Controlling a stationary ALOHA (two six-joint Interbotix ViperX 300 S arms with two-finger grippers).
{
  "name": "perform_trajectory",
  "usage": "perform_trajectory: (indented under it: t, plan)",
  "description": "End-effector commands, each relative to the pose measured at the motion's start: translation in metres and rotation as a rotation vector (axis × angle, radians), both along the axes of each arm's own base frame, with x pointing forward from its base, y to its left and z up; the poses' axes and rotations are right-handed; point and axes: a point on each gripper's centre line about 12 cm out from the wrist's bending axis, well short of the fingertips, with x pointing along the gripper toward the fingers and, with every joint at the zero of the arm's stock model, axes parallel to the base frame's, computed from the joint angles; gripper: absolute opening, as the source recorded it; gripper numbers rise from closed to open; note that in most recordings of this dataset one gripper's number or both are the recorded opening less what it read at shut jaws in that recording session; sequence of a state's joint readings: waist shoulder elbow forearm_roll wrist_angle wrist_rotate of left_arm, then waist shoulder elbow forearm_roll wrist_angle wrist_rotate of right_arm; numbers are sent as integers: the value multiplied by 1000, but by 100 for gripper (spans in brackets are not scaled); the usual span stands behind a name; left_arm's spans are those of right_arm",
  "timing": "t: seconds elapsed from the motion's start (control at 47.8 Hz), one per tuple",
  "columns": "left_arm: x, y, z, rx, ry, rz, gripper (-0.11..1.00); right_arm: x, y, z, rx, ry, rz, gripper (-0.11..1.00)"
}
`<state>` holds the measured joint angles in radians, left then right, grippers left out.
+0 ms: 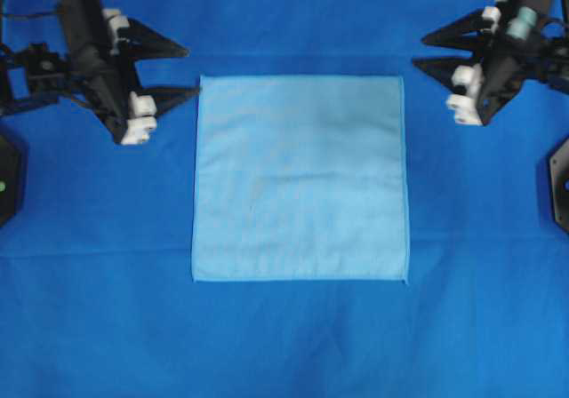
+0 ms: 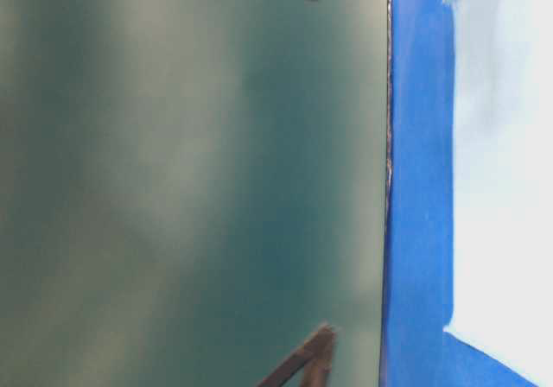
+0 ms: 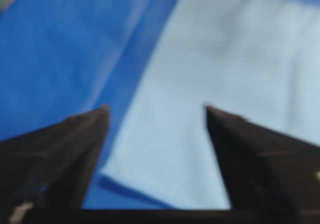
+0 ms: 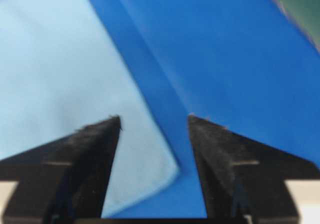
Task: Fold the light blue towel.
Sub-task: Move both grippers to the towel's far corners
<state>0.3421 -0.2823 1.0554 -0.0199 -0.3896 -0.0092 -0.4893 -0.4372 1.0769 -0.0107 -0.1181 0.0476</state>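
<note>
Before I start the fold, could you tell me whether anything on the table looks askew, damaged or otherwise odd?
Nothing stands out. The light blue towel lies flat and square on the royal-blue sheet, unfolded, with no visible wrinkles. Both the left gripper and the right gripper are open and hold nothing.

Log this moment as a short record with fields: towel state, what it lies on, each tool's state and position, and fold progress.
towel: light blue towel, spread flat and square, unfolded
surface: deep blue sheet beneath it
left tool: left tool open, empty, at the towel's upper left corner; the wrist view shows that corner between its tips
right tool: right tool open, empty, just off the upper right corner
contact: neither tool grips the towel
fold progress: none yet
</note>
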Motion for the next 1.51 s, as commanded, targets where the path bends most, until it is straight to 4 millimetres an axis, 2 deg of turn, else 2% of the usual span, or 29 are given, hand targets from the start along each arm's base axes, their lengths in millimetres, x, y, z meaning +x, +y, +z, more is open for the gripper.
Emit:
perform_trajectory:
  t: [0.0,0.105,0.251,0.46,0.69,0.9,1.004,1.172,1.234,1.276,1.485]
  plan:
    - [9,12,-5,1,7,26,84,10,-11,-8,2,43,-5,58]
    - [12,21,-18,0,41,44,86,20,-22,-29,23,117,-7,54]
    - [15,35,-40,-24,98,80,85,32,-30,-50,40,185,9,54]
    - [22,40,-63,-46,159,83,85,39,-35,-76,74,266,20,54]
    - [25,45,-90,-74,229,91,84,40,-35,-91,99,306,20,54]
    - [27,46,-96,-88,263,90,80,39,-35,-95,110,316,17,53]
    - [25,45,-101,-108,316,86,65,39,-34,-95,114,331,20,42]
    - [24,41,-105,-93,387,47,18,39,-33,-95,113,339,26,1]
    - [24,40,-105,-81,393,37,5,39,-33,-95,111,338,27,0]
    - [25,40,-104,-79,391,36,2,40,-34,-95,110,337,27,0]
    - [28,42,-95,-75,382,36,2,42,-35,-85,96,315,27,0]
